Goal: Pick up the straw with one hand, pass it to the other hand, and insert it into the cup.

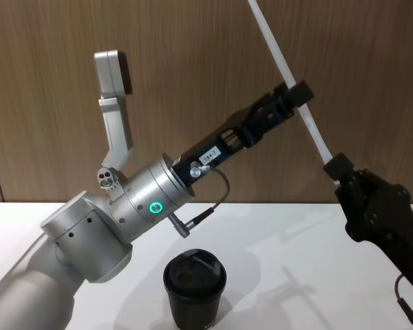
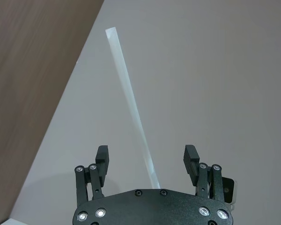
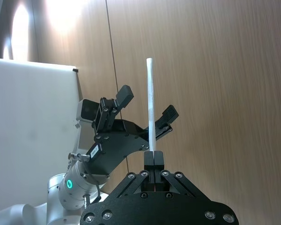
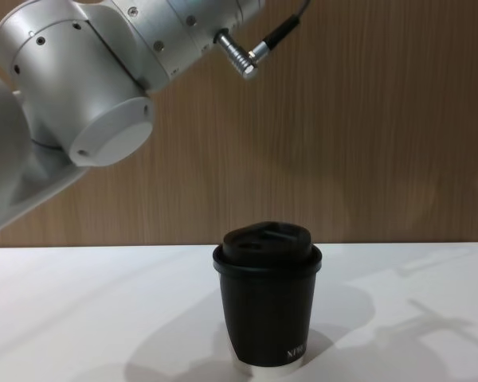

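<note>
The right gripper (image 3: 153, 158) pinches the straw (image 1: 310, 127) at its lower end, fingers pressed together on it, and holds it slanted in the air high above the table (image 1: 289, 234). The left gripper (image 2: 146, 158) sits around the straw's middle with its fingers spread, one on each side and neither touching the tube. The cup (image 4: 267, 318) stands on the table below, well apart from both grippers, with its lid (image 4: 267, 239) on.

The handover looks about to happen, and the main risk lies there. In the left wrist view the straw runs at a slant across the gap between the fingers rather than square to them. Closing may therefore push it sideways, bend it against the right gripper's hold, or catch it on a pad's edge only. The tube is thin and probably slick, so a poor pinch could let it swivel or slide once the right gripper lets go. A release before the left grip is firm would drop it. A straw held askew would also be hard to line up with the lid's opening, and a miss could nudge the cup over.
</note>
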You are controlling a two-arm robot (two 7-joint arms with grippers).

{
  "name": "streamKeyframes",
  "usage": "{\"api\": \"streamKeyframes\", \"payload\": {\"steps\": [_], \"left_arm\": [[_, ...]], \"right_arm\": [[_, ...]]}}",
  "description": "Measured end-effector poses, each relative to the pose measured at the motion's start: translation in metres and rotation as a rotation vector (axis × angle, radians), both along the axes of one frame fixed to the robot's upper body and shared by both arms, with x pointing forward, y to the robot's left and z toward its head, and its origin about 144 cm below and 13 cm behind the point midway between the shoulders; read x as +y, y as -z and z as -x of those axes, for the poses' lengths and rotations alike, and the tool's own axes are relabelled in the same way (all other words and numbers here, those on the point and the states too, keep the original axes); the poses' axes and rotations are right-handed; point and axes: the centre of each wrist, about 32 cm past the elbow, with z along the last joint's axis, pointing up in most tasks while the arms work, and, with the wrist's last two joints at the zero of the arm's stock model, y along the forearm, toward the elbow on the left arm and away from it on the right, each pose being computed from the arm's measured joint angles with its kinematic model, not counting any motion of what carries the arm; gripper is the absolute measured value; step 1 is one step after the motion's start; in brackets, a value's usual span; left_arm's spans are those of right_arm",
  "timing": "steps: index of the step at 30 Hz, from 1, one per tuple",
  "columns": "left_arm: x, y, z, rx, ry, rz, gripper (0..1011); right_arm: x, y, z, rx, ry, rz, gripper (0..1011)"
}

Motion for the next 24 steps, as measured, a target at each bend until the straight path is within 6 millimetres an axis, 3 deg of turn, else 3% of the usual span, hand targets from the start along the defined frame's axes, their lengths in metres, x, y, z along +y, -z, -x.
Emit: {"api": "streamKeyframes", "payload": {"steps": [7, 13, 20, 24], "left_arm": [[-0.0032, -0.0009, -0.0011, -0.009, 0.003, -0.002, 996], [-0.0049, -0.0017, -0.0017, -0.016, 0.004, -0.003, 899], [-0.0060, -0.0021, -0.0021, -0.020, 0.005, -0.005, 705], [-0.0063, -0.0022, -0.0023, -0.021, 0.005, -0.005, 539]], "right_arm": [[0.0000, 0.0000, 0.0000, 0.000, 0.000, 0.000, 6], [0.0000, 0.0000, 0.0000, 0.000, 0.000, 0.000, 6], [0.0000, 0.0000, 0.0000, 0.000, 0.000, 0.000, 6], [0.0000, 0.0000, 0.0000, 0.000, 0.000, 0.000, 6]]}}
